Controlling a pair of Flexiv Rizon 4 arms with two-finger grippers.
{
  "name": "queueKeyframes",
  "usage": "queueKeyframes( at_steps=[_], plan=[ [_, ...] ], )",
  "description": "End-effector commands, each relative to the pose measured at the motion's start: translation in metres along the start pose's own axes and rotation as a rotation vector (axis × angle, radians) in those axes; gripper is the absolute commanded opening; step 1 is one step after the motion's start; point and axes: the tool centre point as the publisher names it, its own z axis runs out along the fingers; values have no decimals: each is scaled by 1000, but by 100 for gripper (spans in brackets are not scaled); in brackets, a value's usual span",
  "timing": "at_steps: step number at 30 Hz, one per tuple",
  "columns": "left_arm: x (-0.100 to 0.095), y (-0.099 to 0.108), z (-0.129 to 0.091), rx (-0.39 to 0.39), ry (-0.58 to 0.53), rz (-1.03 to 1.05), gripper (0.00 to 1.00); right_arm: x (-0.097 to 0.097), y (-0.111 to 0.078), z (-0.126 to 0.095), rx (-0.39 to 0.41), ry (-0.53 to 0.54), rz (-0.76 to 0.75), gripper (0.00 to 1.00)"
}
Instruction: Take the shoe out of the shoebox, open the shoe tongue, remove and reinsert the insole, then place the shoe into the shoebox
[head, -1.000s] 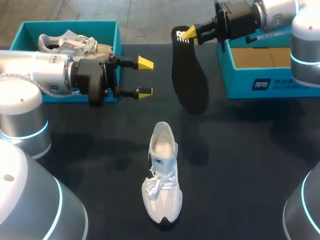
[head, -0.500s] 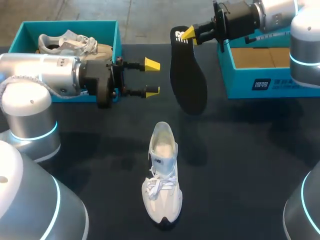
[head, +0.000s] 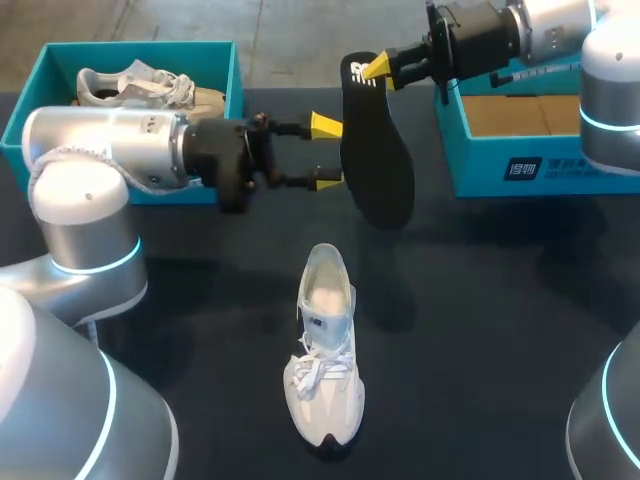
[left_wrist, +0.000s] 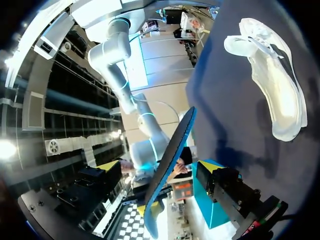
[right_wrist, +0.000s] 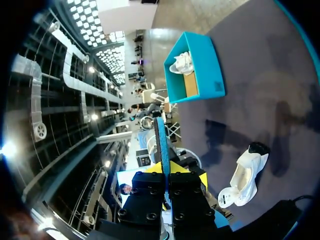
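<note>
Insole (head: 378, 165): hangs heel-up over the bench (head: 500, 320), right jaws clamped on its heel, seemingly offered for regrasping.
Left jaws: apart, level with the insole's mid-edge, just beside it, not gripping.
Shoe (head: 325, 345): upright on the bench, opening upward, well apart from both jaws, awaiting reinsertion.

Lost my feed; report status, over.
Right gripper shut on insole, held above table. Left gripper open, tips at insole's edge. Shoe upright on table, insole out. Nothing in the way.
</note>
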Motion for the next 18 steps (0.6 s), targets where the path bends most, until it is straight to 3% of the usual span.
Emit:
queueKeyframes(
  at_steps=[1, 5, 10, 14, 15, 18],
  plan=[
    [0, 2, 10, 5, -10, 5, 88, 0, -1, 1, -3, -2, 1, 0],
    [0, 0, 18, 12, -9, 15, 70, 0, -1, 1, -3, -2, 1, 0],
    [0, -2, 24, 16, -8, 22, 69, 0, -1, 1, -3, -2, 1, 0],
    [0, -2, 25, 11, -8, 27, 59, 0, -1, 1, -3, -2, 1, 0],
    [0, -2, 25, 9, -7, 27, 51, 0, -1, 1, -3, -2, 1, 0],
    [0, -2, 25, 0, -6, 29, 45, 0, -1, 1, -3, -2, 1, 0]
  ],
)
